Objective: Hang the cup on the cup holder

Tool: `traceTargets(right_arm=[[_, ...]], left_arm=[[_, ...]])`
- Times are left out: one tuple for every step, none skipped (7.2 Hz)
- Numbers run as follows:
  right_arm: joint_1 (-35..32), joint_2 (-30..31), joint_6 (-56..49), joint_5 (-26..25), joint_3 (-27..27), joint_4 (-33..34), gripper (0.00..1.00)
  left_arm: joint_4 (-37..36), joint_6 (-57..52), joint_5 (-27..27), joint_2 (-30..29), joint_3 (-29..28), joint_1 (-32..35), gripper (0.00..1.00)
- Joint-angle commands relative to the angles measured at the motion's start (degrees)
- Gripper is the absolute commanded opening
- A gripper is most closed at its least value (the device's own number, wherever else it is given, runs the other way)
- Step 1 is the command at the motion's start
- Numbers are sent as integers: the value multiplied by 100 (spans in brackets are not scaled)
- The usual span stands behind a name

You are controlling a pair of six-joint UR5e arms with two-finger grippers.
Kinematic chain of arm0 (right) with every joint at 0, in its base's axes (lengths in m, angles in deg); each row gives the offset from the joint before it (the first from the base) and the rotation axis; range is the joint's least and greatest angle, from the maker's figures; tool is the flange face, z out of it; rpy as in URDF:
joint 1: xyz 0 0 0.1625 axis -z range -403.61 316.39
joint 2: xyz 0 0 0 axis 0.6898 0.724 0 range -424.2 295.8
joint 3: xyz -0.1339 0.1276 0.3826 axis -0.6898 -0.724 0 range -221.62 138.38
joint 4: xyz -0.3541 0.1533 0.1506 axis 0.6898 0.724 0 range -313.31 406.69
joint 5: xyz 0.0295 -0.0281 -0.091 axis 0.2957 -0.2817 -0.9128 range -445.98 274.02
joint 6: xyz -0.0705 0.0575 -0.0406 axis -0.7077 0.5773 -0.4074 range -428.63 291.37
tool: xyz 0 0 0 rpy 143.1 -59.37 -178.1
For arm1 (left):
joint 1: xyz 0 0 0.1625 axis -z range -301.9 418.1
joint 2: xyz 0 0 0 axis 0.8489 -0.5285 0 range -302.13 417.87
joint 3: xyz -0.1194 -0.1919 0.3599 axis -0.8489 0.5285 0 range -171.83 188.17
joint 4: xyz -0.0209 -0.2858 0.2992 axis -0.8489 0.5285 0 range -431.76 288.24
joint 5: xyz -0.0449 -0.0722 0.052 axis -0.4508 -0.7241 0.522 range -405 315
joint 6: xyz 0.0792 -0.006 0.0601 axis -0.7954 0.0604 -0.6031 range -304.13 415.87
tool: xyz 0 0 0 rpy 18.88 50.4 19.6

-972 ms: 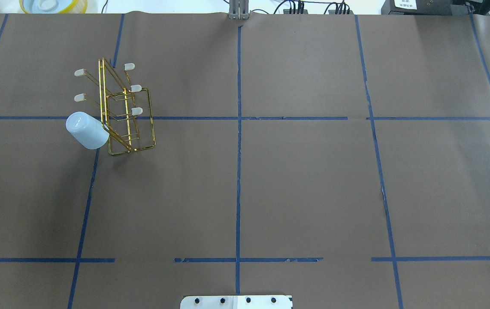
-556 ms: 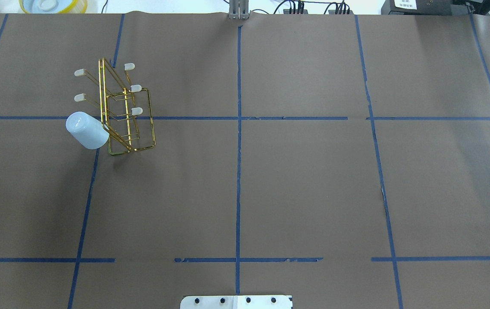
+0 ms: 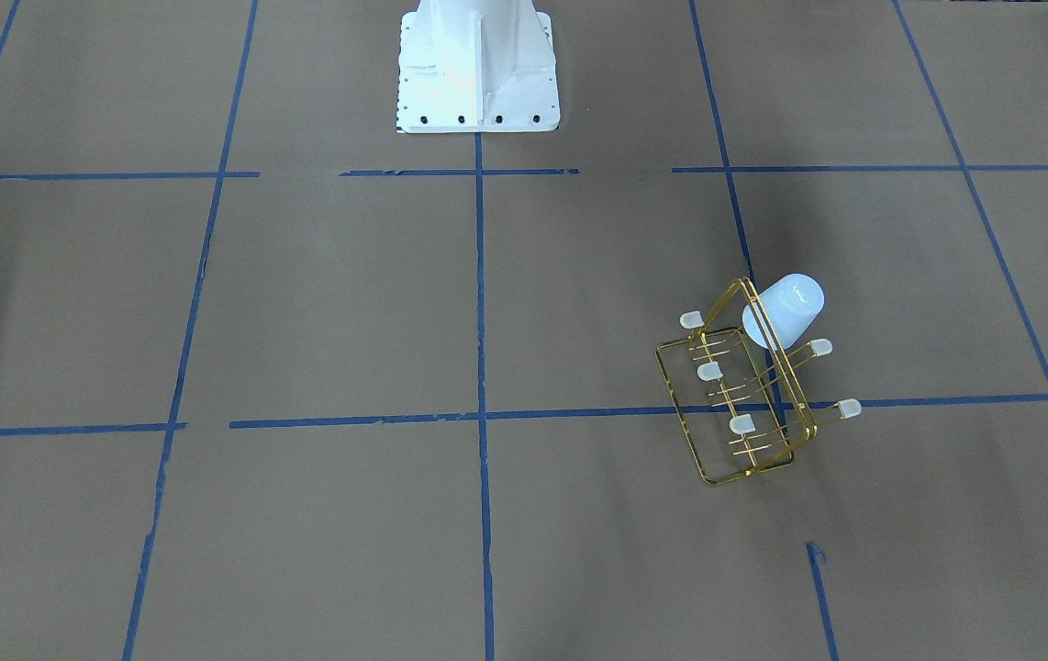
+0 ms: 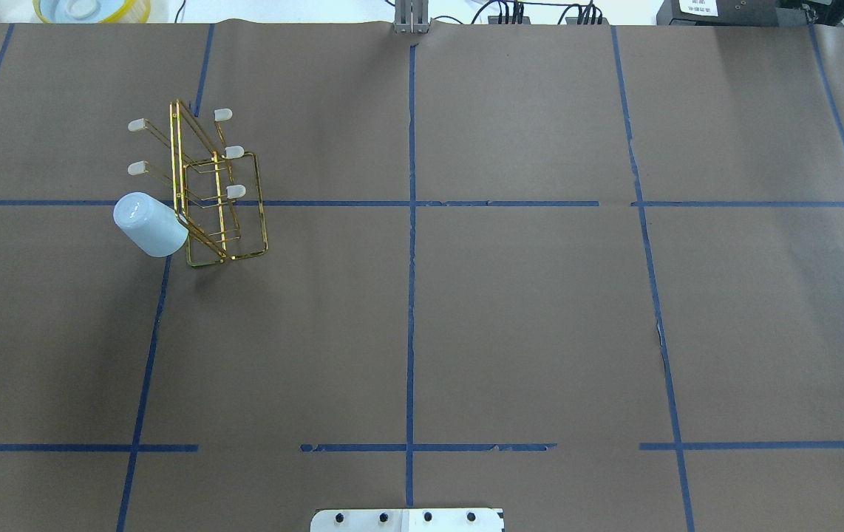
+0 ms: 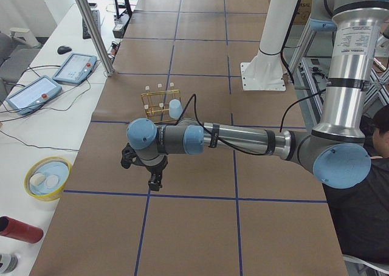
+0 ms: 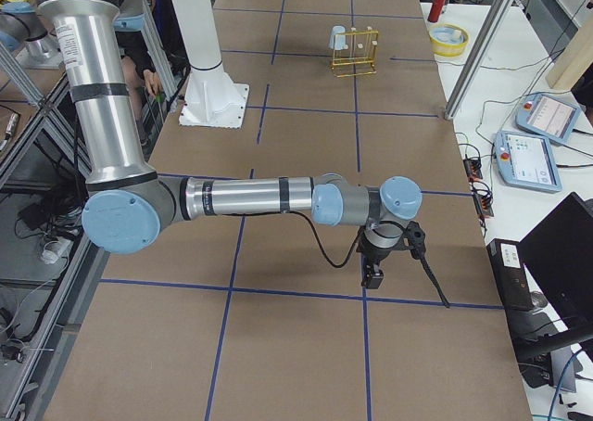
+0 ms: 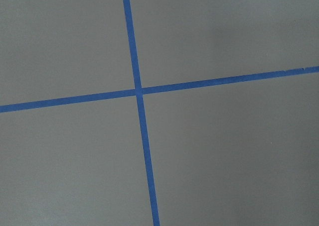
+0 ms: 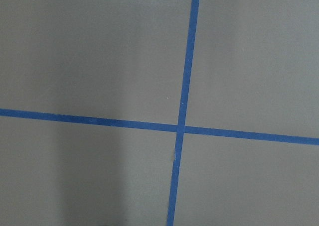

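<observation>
The pale blue-white cup [image 4: 150, 224] sits tilted on the left side of the gold wire cup holder [image 4: 226, 203], rim against the upright frame and base pointing outward. It covers one prong, and several white-capped prongs stay bare. Both also show in the front-facing view, the cup [image 3: 786, 310] and the holder [image 3: 744, 404]. My left gripper [image 5: 155, 182] shows only in the exterior left view, hanging above the table well short of the holder. My right gripper [image 6: 371, 274] shows only in the exterior right view, far from the holder. I cannot tell whether either is open or shut.
The robot base [image 3: 476, 64] stands at the table's near middle. A yellow bowl [image 5: 47, 177] and a red cylinder [image 5: 21, 230] lie beyond the table's far edge, at the left, with tablets [image 5: 76, 67] on the side bench. A metal post [image 4: 411, 18] stands at the far edge.
</observation>
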Motion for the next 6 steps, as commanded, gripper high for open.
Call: traceTargets(right_arm=[[-2,0,0,0,0,0,100],[-2,0,0,0,0,0,100],[-2,0,0,0,0,0,100],[-2,0,0,0,0,0,100],[-2,0,0,0,0,0,100],[-2,0,9,0,0,0,100]], left_arm=[[233,-28,73,50,-18,21,100],[348,-20,82,59,-88,21,100],[349,-19,160,51,-80,30,100],[349,7,283,50,-63,38,100],[358,-2,380,50,-63,91,100],[358,7,390,50,-54,109,100]])
